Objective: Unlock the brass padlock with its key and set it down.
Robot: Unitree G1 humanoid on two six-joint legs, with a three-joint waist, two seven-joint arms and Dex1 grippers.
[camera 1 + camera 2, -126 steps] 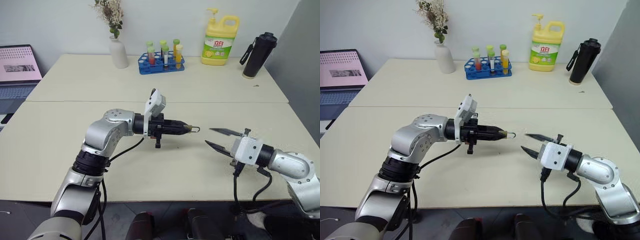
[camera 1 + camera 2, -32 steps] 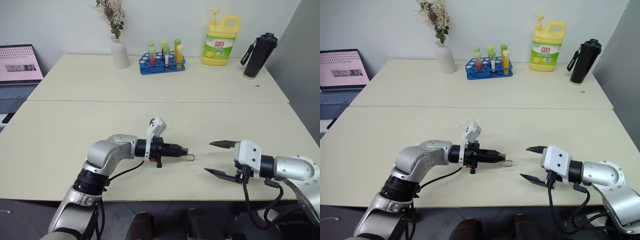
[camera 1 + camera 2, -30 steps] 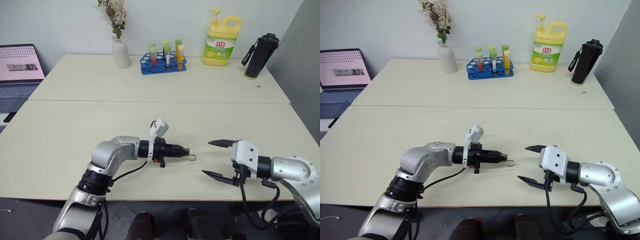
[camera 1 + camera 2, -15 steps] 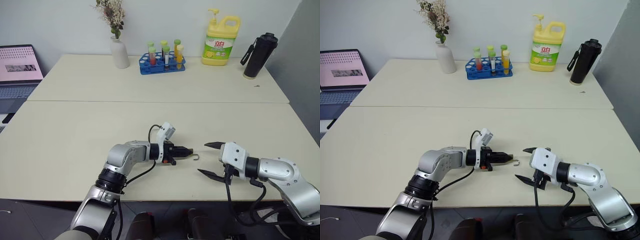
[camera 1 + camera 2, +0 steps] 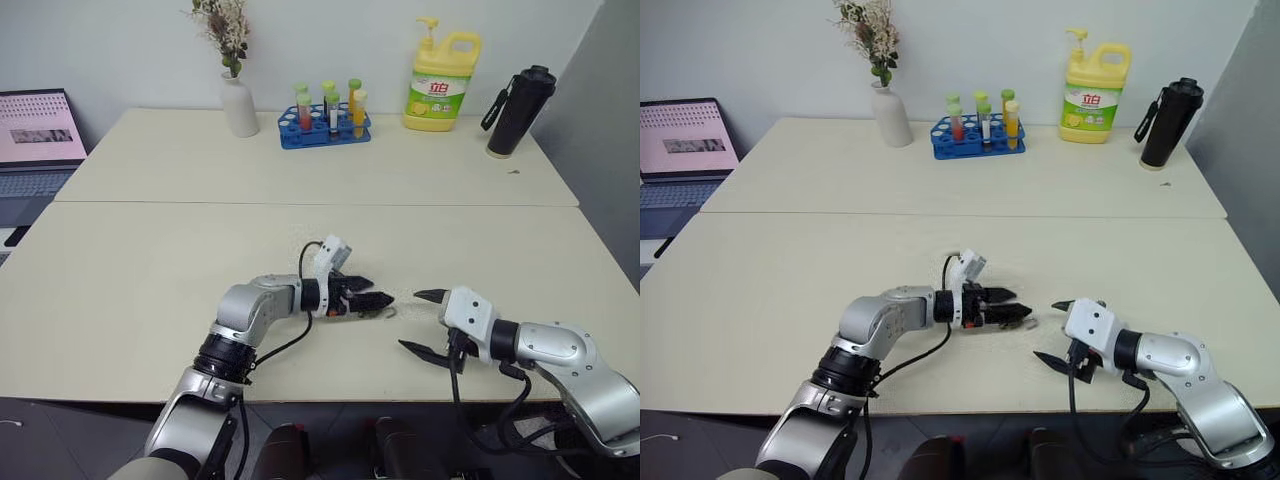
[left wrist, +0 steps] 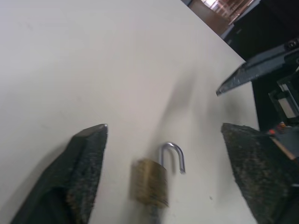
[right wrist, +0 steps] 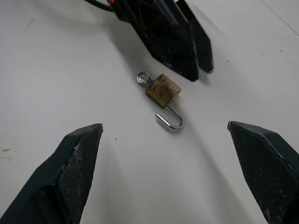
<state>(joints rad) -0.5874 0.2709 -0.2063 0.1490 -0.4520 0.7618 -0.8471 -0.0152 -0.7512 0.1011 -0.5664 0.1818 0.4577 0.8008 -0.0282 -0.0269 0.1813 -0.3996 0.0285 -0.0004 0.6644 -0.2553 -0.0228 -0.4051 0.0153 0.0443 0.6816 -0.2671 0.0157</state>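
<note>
Right wrist view, key (image 7: 144, 78) in brass padlock (image 7: 162, 89), shackle open

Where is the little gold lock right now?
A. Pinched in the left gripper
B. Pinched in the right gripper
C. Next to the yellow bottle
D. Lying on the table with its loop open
D: the lock lies on the table between both open grippers, its silver loop swung open.

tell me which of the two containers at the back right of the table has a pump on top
The yellow detergent bottle: it has a pump on top. The black flask beside it has a plain dark cap and strap.
</note>
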